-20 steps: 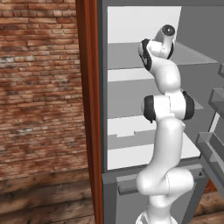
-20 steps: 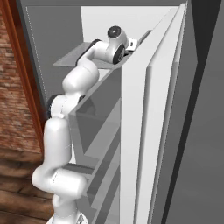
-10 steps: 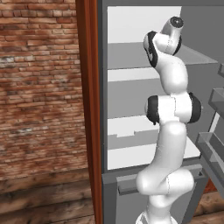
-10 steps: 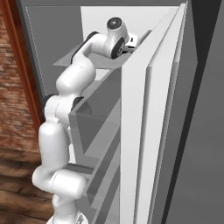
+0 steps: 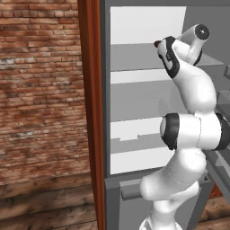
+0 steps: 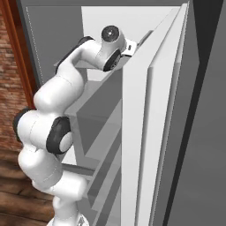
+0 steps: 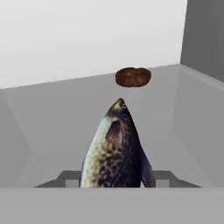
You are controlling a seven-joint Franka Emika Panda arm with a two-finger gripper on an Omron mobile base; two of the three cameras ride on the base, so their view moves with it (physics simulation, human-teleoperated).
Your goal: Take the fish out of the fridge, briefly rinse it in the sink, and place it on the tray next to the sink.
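The fish [image 7: 116, 148], dark and speckled with a pale belly, hangs above the fridge's grey shelf [image 7: 52, 127], its head pointing at the white back wall. My gripper [image 7: 116, 181] is shut on its rear half; the fingertips are hidden behind its body. In the left base view my hand [image 5: 197, 33] is high up at the top shelf of the open fridge [image 5: 148, 27], and in the right base view the hand [image 6: 112, 37] sits by the door's edge. The sink and the tray are out of view.
A round brown food item [image 7: 133, 77] lies at the back of the same shelf. The open fridge door [image 6: 145, 132] stands close on my right, its bins [image 5: 222, 103] beside the arm. A reddish wooden panel [image 5: 90, 112] and a brick wall [image 5: 40, 90] are on the left.
My hand has drawn back to the right, away from the fridge's interior, carrying the fish; the arm has bent more with it.
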